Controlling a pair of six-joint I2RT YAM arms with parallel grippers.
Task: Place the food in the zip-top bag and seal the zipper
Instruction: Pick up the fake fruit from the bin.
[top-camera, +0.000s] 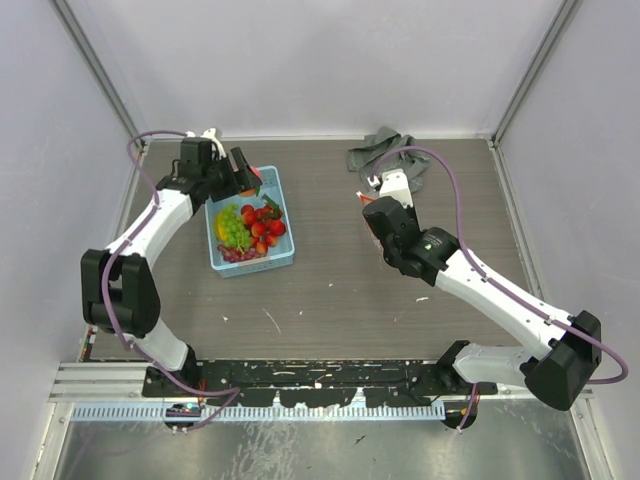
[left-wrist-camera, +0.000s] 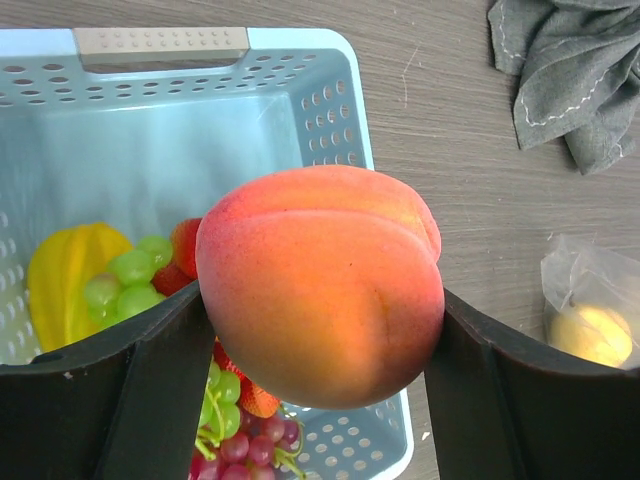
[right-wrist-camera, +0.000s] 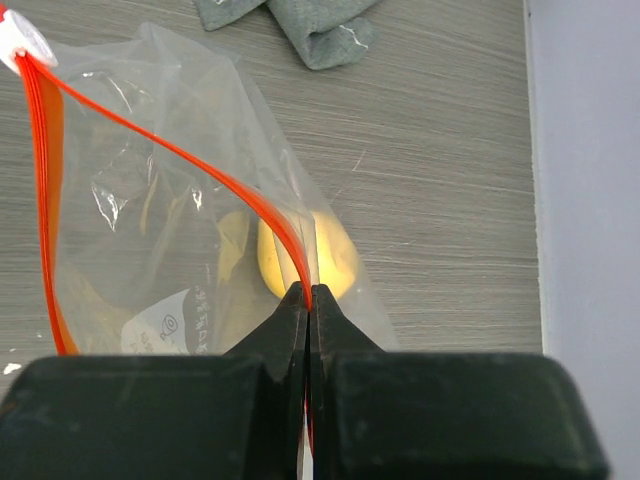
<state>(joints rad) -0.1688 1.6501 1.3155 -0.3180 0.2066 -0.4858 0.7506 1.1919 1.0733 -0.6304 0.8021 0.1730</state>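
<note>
The peach (left-wrist-camera: 320, 285) is orange-red, the basket (left-wrist-camera: 330, 90) light blue, the zipper (right-wrist-camera: 52, 200) red-orange, the cloth (left-wrist-camera: 570, 70) grey.

The top camera is looking steeply down from high behind the near edge, taking in the whole table (top-camera: 340, 300), basket (top-camera: 252, 268) and cloth (top-camera: 378, 155). The left wrist camera is hanging close above the basket, facing into it (cloth and bag (left-wrist-camera: 578, 272) at its right edge). The right wrist camera is looking down, very near the bag. Both wrist views are sharing cloth and bag.
</note>
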